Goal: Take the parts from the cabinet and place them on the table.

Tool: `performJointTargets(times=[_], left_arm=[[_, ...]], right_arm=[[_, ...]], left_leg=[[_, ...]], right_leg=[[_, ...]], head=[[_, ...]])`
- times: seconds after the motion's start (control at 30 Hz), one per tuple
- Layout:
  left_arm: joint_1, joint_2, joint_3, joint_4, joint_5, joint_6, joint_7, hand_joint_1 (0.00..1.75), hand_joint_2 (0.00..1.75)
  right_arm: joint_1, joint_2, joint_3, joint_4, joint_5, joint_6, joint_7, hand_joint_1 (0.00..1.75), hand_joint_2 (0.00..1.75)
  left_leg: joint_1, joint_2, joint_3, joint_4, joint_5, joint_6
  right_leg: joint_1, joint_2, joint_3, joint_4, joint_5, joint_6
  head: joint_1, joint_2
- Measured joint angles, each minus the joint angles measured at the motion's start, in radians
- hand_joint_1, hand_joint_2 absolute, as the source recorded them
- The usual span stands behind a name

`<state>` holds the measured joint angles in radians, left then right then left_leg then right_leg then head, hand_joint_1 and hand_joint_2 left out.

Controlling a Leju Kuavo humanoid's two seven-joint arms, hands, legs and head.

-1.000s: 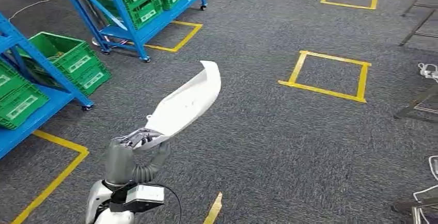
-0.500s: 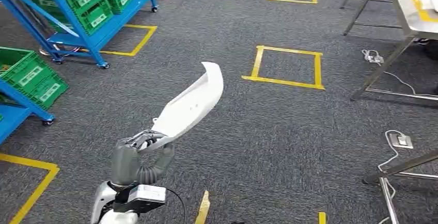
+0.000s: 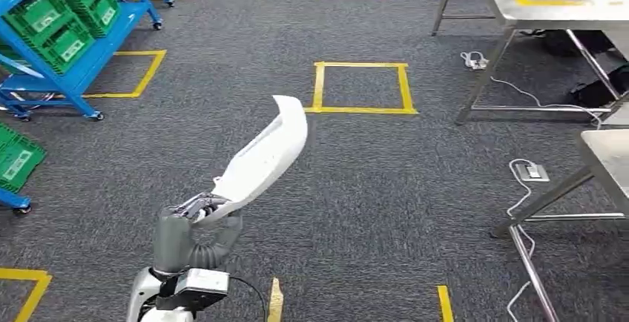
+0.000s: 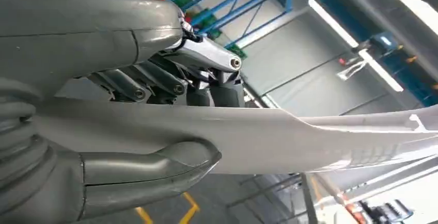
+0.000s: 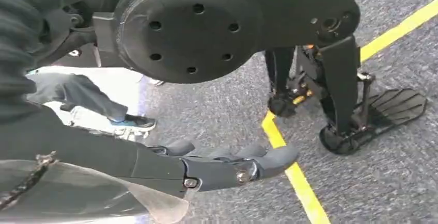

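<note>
Left hand grips a long, curved white plastic panel by its narrow end, above the grey carpet floor.
That white part is smooth and glossy, widens away from the hand and curls at its far tip; it slants up and forward, touching nothing but the hand. Seen from the left wrist, the thick grey thumb presses one face and the darker fingers the other. Right hand hangs low over the carpet, fingers nearly straight and holding nothing. A steel table stands at far right.
</note>
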<state>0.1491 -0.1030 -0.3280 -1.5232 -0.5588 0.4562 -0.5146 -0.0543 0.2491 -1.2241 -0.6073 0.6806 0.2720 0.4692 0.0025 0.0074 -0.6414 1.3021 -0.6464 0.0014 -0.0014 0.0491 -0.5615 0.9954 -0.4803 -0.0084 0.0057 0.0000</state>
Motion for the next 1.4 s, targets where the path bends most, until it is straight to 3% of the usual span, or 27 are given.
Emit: performJointTargets(times=[0.07, 0.1, 0.13, 0.27, 0.3, 0.33, 0.37, 0.43, 0.47, 0.5, 0.57, 0.6, 0.63, 0.7, 0.8, 0.87, 0.97, 1.0, 1.07, 1.1, 1.13, 1.17, 1.27, 1.3, 1.33, 1.37, 1.4], left_arm=[[0.003, 0.002, 0.017, -0.004, 0.005, -0.008, -0.005, 1.75, 1.75], [0.005, 0.002, 0.021, -0.006, 0.003, -0.011, -0.007, 1.75, 1.75], [0.006, 0.002, 0.026, -0.008, -0.001, -0.016, -0.009, 1.75, 1.75], [0.007, -0.001, 0.041, -0.008, -0.015, -0.022, -0.01, 1.75, 1.75], [0.006, -0.006, 0.044, -0.008, -0.022, -0.021, -0.01, 1.75, 1.75], [0.005, -0.009, 0.045, -0.008, -0.029, -0.02, -0.01, 1.75, 1.75], [0.003, -0.011, 0.046, -0.008, -0.029, -0.018, -0.01, 1.75, 1.75], [0.005, -0.011, 0.052, -0.007, -0.031, -0.02, -0.01, 1.75, 1.75], [0.004, -0.011, 0.055, -0.006, -0.031, -0.021, -0.014, 1.75, 1.75], [0.002, -0.014, 0.056, -0.005, -0.031, -0.021, -0.019, 1.75, 1.75], [-0.001, -0.016, 0.06, -0.005, -0.033, -0.021, -0.025, 1.75, 1.75], [-0.003, -0.017, 0.062, -0.005, -0.037, -0.021, -0.027, 1.75, 1.75], [-0.005, -0.017, 0.064, -0.005, -0.04, -0.022, -0.027, 1.75, 1.75], [-0.008, -0.017, 0.066, -0.005, -0.049, -0.027, -0.027, 1.75, 1.75], [-0.014, -0.018, 0.067, -0.005, -0.052, -0.03, -0.027, 1.75, 1.75], [-0.017, -0.018, 0.069, -0.005, -0.054, -0.032, -0.028, 1.75, 1.75], [-0.016, -0.017, 0.07, -0.005, -0.048, -0.056, -0.036, 1.75, 1.75], [-0.017, -0.017, 0.07, -0.004, -0.047, -0.066, -0.04, 1.75, 1.75], [-0.028, -0.019, 0.062, -0.001, -0.049, -0.082, -0.045, 1.75, 1.75], [-0.038, -0.022, 0.053, 0.002, -0.052, -0.084, -0.045, 1.75, 1.75], [-0.048, -0.026, 0.044, 0.003, -0.059, -0.087, -0.045, 1.75, 1.75], [-0.056, -0.027, 0.034, 0.006, -0.064, -0.087, -0.045, 1.75, 1.75], [-0.073, -0.032, 0.011, 0.011, -0.072, -0.087, -0.04, 1.75, 1.75], [-0.082, -0.036, 0.005, 0.011, -0.073, -0.087, -0.04, 1.75, 1.75], [-0.088, -0.039, -0.002, 0.013, -0.073, -0.087, -0.04, 1.75, 1.75], [-0.09, -0.042, -0.006, 0.014, -0.073, -0.087, -0.04, 1.75, 1.75], [-0.09, -0.043, -0.008, 0.014, -0.073, -0.087, -0.04, 1.75, 1.75]], right_arm=[[-0.005, 0.0, 0.014, 0.009, -0.008, -0.008, 0.0, 0.0, 1.75], [-0.008, 0.0, 0.023, 0.012, -0.015, -0.01, 0.0, 0.0, 1.75], [-0.01, 0.0, 0.03, 0.019, -0.024, -0.012, 0.0, 0.0, 1.75], [-0.011, 0.0, 0.051, 0.031, -0.032, -0.026, -0.005, 0.0, 1.75], [-0.009, -0.003, 0.052, 0.034, -0.031, -0.034, -0.005, 0.0, 1.75], [-0.008, -0.003, 0.053, 0.038, -0.031, -0.037, -0.004, 0.0, 1.75], [-0.01, -0.003, 0.056, 0.042, -0.031, -0.04, -0.004, 0.0, 1.75], [-0.01, -0.003, 0.06, 0.046, -0.029, -0.045, -0.003, 0.0, 1.75], [-0.009, -0.003, 0.06, 0.048, -0.028, -0.046, -0.003, 0.0, 1.75], [-0.007, -0.003, 0.061, 0.051, -0.027, -0.048, -0.003, 0.0, 1.75], [-0.002, -0.004, 0.061, 0.053, -0.025, -0.05, -0.003, 0.0, 1.75], [-0.001, -0.005, 0.061, 0.053, -0.025, -0.051, -0.003, 0.0, 1.75], [-0.004, -0.002, 0.062, 0.057, -0.025, -0.051, -0.003, 0.0, 1.75], [-0.005, 0.0, 0.066, 0.06, -0.025, -0.051, -0.003, 0.0, 1.75], [-0.005, -0.002, 0.066, 0.06, -0.025, -0.051, -0.007, 0.0, 1.75], [-0.002, -0.002, 0.066, 0.06, -0.025, -0.055, -0.006, 0.0, 1.75], [0.001, -0.002, 0.066, 0.06, -0.029, -0.059, -0.006, 0.0, 1.75], [0.003, -0.002, 0.064, 0.06, -0.034, -0.058, -0.006, 0.0, 1.75], [0.01, 0.0, 0.05, 0.057, -0.05, -0.038, -0.006, 0.0, 1.75], [0.015, 0.007, 0.039, 0.043, -0.053, -0.02, -0.006, 0.0, 1.75], [0.02, 0.019, 0.031, 0.028, -0.053, -0.006, -0.006, 0.0, 1.75], [0.022, 0.027, 0.021, 0.013, -0.053, 0.007, -0.01, 0.0, 1.75], [0.036, 0.051, -0.007, -0.029, -0.052, 0.029, -0.008, 0.0, 1.75], [0.04, 0.053, -0.013, -0.042, -0.052, 0.031, -0.003, 0.0, 1.75], [0.042, 0.055, -0.019, -0.053, -0.051, 0.031, -0.003, 0.0, 1.75], [0.042, 0.058, -0.025, -0.061, -0.051, 0.033, -0.003, 0.0, 1.75], [0.04, 0.058, -0.028, -0.068, -0.05, 0.033, -0.003, 0.0, 1.75]], left_leg=[[-0.008, -0.017, 0.055, -0.141, 0.099, 0.019], [-0.014, -0.048, 0.088, -0.225, 0.148, 0.029], [-0.016, -0.116, 0.106, -0.272, 0.162, 0.041], [-0.016, -0.083, 0.111, -0.308, 0.155, 0.042], [-0.002, -0.063, 0.119, -0.33, 0.164, 0.039], [-0.005, -0.054, 0.126, -0.337, 0.167, 0.04], [-0.006, -0.039, 0.126, -0.338, 0.168, 0.044], [-0.008, -0.004, 0.125, -0.337, 0.165, 0.044], [-0.008, 0.012, 0.125, -0.337, 0.164, 0.043], [-0.006, 0.027, 0.126, -0.337, 0.162, 0.04], [-0.001, 0.049, 0.13, -0.334, 0.155, 0.031], [0.002, 0.059, 0.132, -0.328, 0.15, 0.024], [-0.004, 0.066, 0.133, -0.321, 0.143, 0.013], [-0.011, 0.079, 0.135, -0.312, 0.134, 0.006], [-0.003, 0.101, 0.141, -0.312, 0.125, -0.005], [0.003, 0.03, 0.115, -0.235, 0.062, -0.01], [0.001, 0.005, 0.006, -0.005, -0.028, -0.003], [-0.002, 0.003, -0.007, 0.009, -0.014, 0.005], [-0.014, -0.008, 0.026, -0.09, 0.073, 0.028], [-0.024, -0.028, 0.059, -0.176, 0.125, 0.04], [-0.033, -0.08, 0.087, -0.256, 0.165, 0.052], [-0.027, -0.108, 0.097, -0.269, 0.157, 0.062], [-0.033, -0.086, 0.102, -0.287, 0.159, 0.063], [-0.027, -0.07, 0.115, -0.323, 0.161, 0.063], [-0.018, -0.048, 0.124, -0.338, 0.171, 0.052], [-0.017, -0.04, 0.127, -0.35, 0.175, 0.058], [-0.016, -0.024, 0.125, -0.35, 0.176, 0.058]], right_leg=[[0.003, 0.025, 0.006, 0.0, 0.0, 0.0], [0.002, 0.035, 0.007, 0.0, 0.0, 0.0], [0.0, 0.043, 0.002, 0.001, 0.0, 0.001], [-0.006, 0.085, -0.023, 0.0, 0.013, 0.023], [-0.004, 0.076, -0.031, 0.01, 0.004, 0.023], [0.004, 0.02, -0.042, 0.032, -0.017, 0.028], [0.003, -0.013, -0.072, 0.09, -0.052, 0.035], [-0.004, -0.037, -0.152, 0.248, -0.118, 0.045], [-0.009, -0.04, -0.178, 0.299, -0.128, 0.051], [-0.013, -0.042, -0.177, 0.294, -0.112, 0.057], [-0.023, -0.058, -0.11, 0.167, -0.037, 0.066], [-0.027, -0.083, -0.054, 0.067, 0.004, 0.072], [-0.021, -0.14, -0.027, 0.013, -0.009, 0.079], [-0.022, -0.108, -0.02, 0.016, -0.004, 0.046], [-0.018, -0.082, -0.02, 0.017, -0.005, 0.024], [-0.017, -0.063, -0.02, 0.017, -0.004, 0.014], [-0.008, -0.025, -0.02, 0.017, -0.003, 0.006], [-0.003, -0.011, -0.019, 0.017, -0.003, 0.004], [0.002, 0.019, -0.016, 0.017, -0.002, 0.003], [0.002, 0.031, -0.014, 0.017, -0.002, 0.003], [-0.003, 0.039, -0.015, 0.016, -0.001, 0.002], [0.002, 0.049, -0.018, 0.017, 0.0, 0.005], [-0.01, 0.086, -0.027, 0.01, 0.01, 0.02], [-0.002, 0.098, -0.029, 0.004, 0.015, 0.029], [0.0, 0.059, -0.042, 0.015, 0.001, 0.025], [0.006, 0.005, -0.059, 0.055, -0.033, 0.029], [0.005, -0.022, -0.093, 0.127, -0.07, 0.035]], head=[[0.001, 0.0], [0.0, 0.0], [0.002, 0.0], [-0.005, 0.0], [-0.005, 0.0], [-0.002, 0.0], [0.001, 0.0], [0.0, 0.0], [0.0, 0.0], [0.001, 0.0], [0.0, 0.0], [0.0, 0.0], [0.004, 0.0], [-0.004, 0.0], [-0.007, 0.0], [-0.014, 0.0], [-0.019, 0.0], [-0.018, 0.0], [-0.018, 0.0], [-0.018, 0.0], [-0.018, 0.0], [-0.015, 0.0], [-0.023, 0.0], [-0.023, 0.0], [-0.021, 0.0], [-0.013, 0.0], [-0.013, 0.0]])
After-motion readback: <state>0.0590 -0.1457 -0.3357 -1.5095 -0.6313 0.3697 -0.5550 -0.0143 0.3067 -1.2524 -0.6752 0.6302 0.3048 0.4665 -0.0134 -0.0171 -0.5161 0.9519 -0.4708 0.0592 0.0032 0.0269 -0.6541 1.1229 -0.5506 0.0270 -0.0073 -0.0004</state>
